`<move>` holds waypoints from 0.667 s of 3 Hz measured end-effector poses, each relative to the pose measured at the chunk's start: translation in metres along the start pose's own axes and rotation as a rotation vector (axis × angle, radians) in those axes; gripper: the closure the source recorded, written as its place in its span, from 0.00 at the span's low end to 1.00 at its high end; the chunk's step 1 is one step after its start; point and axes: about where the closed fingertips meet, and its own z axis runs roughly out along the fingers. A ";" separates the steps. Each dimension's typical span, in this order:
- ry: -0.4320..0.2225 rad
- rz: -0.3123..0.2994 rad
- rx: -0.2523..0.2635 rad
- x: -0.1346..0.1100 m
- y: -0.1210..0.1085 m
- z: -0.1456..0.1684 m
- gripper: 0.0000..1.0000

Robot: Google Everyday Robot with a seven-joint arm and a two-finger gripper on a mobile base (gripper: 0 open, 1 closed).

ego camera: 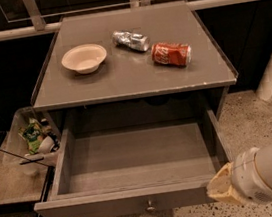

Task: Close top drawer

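Top drawer (pixel 132 156) stands pulled out from under the table (pixel 122 79), front panel toward the camera.
Its long axis runs left to right, the open box faces up, and a small round knob (pixel 150 205) sits at the middle of the front panel. The gripper (pixel 221 191) is at the drawer's front right corner, just beside the panel's end; it is closed. On the tabletop lie a bowl (pixel 84 58), a crushed silver can (pixel 131 40) and a red can (pixel 171 54).
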 end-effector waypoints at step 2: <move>-0.083 -0.029 -0.002 0.005 0.021 0.051 1.00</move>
